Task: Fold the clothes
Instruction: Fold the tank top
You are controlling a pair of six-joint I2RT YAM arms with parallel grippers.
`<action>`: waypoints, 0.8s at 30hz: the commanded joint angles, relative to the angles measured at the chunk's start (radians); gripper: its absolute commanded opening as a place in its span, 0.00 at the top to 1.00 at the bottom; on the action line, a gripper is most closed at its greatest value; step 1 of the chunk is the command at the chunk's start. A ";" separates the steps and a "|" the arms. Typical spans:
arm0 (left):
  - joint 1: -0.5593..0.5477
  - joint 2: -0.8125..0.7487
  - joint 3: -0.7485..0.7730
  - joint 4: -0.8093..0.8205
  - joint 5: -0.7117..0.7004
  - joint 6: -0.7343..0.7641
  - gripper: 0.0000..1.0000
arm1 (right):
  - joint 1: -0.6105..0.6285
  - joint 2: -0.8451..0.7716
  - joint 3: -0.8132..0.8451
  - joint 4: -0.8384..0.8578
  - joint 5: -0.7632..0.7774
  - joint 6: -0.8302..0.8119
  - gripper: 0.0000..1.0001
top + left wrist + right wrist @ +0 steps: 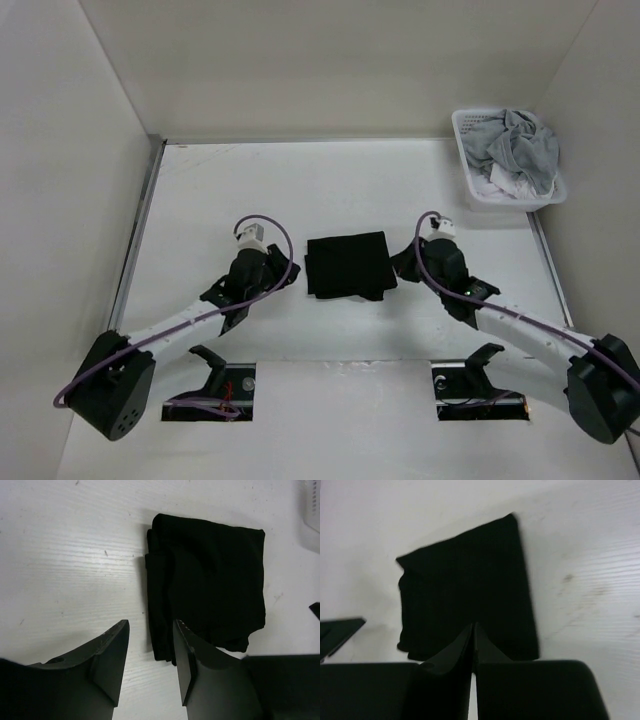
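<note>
Clothes [348, 265] lie folded at table [200, 200] centre, between your arms. Left gripper [150, 630]: released, clothes edge just beside. Right gripper [473, 629]: clenched, tips at clothes' near edge.

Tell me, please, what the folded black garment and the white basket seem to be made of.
The black garment: soft fabric, matte, woven or knitted I cannot tell. It lies in limp folded layers with rumpled edges. The white basket: probably rigid plastic with a smooth finish. Its thin walls hold their shape and look perforated, though it shows too small to be sure.
</note>
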 commanded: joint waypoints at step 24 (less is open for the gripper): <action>0.093 0.613 0.368 0.336 0.108 -0.040 0.65 | 0.398 0.687 0.493 0.044 -0.031 -0.094 0.65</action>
